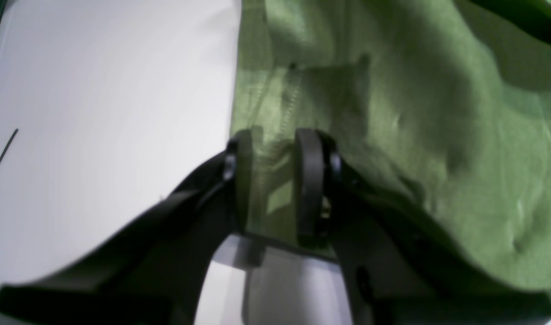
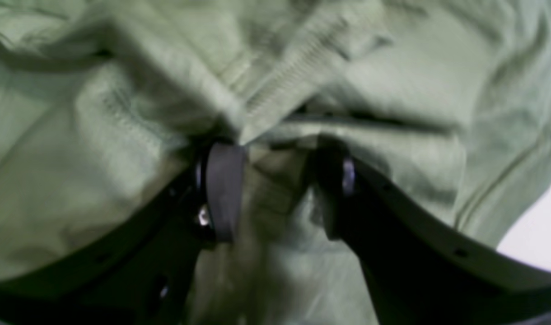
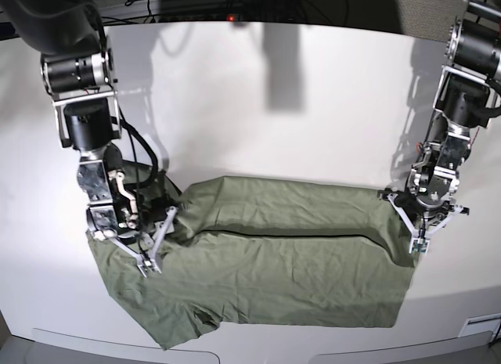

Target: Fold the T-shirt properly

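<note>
- The T-shirt (image 3: 266, 262) lies on the near part of the white table (image 3: 258, 106), long axis left to right
- The left gripper (image 3: 421, 237) is part open at its right edge
- The right gripper (image 3: 154, 243) is over bunched cloth at its left end

White table (image 3: 258, 106) — dark cables (image 3: 196, 8) behind.

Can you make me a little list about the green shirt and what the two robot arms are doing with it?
Thing: green T-shirt
Where: spread on the white table, partly folded lengthwise
Left gripper: at the shirt's edge, cloth between its fingers
Right gripper: over bunched cloth near a ribbed hem, fingers apart with fabric between them
Wrinkles: many, mostly near the right gripper
Fold: not finished yet
</note>
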Controlling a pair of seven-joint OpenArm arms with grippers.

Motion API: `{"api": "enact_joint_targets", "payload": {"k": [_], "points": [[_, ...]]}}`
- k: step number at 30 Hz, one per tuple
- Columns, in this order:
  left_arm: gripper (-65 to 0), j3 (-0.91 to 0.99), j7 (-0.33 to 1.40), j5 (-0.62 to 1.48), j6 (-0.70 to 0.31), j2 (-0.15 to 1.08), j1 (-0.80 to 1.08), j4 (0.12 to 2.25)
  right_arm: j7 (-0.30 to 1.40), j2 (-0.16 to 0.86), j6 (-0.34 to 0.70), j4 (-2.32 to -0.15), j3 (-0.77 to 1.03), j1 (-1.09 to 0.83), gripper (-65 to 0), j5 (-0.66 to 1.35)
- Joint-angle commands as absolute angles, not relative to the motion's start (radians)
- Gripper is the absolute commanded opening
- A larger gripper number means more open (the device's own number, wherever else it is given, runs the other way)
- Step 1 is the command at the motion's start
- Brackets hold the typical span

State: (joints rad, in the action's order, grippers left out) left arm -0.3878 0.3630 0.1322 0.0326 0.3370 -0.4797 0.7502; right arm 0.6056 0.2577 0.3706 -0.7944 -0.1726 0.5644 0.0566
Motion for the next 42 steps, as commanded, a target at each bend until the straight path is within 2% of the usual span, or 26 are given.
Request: {"api": "enact_joint_targets", "payload": {"k": [1, 9, 13, 17, 22, 28, 34, 39, 42], "points": [[-49.1, -0.386, 0.392, 0.139, 0.026, 0.344, -0.490, 0.752, 0.582, 0.253, 0.358, -0.797, -0.168, 0.616, -37.9, 0.054], [-49.1, -0.386, 0.392, 0.139, 0.026, 0.344, -0.490, 0.752, 0.525, 0.213, 0.334, -0.789, -0.168, 0.719, -37.9, 0.056], [-49.1, -0.386, 0.392, 0.139, 0.026, 0.344, -0.490, 0.752, 0.576, 0.199, 0.336, -0.789, -0.168, 0.704, -37.9, 0.055], [-49.1, -0.386, 0.392, 0.138, 0.026, 0.344, -0.488, 0.752, 0.522, 0.210, 0.336, -0.789, -0.168, 0.684, -37.9, 0.056], [-49.1, -0.386, 0.395, 0.138, 0.026, 0.344, -0.485, 0.752, 0.630, 0.218, 0.336, -0.789, -0.168, 0.683, -37.9, 0.056], [-49.1, -0.386, 0.394, 0.138, 0.026, 0.344, -0.461, 0.752, 0.618, 0.221, 0.335, -0.789, -0.168, 0.649, -37.9, 0.059], [-49.1, -0.386, 0.397, 0.138, 0.026, 0.344, -0.449, 0.752, 0.393, 0.201, 0.295, -0.756, -0.168, 0.630, -37.9, 0.055], [-49.1, -0.386, 0.402, 0.134, 0.026, 0.344, -0.446, 0.752, 0.135, 0.179, 0.295, -0.745, -0.168, 0.634, -37.9, -0.023], [-49.1, -0.386, 0.407, 0.104, 0.026, 0.344, -0.446, 0.752, 0.115, 0.175, 0.295, -0.764, -0.168, 0.634, -37.9, -0.023]]}}
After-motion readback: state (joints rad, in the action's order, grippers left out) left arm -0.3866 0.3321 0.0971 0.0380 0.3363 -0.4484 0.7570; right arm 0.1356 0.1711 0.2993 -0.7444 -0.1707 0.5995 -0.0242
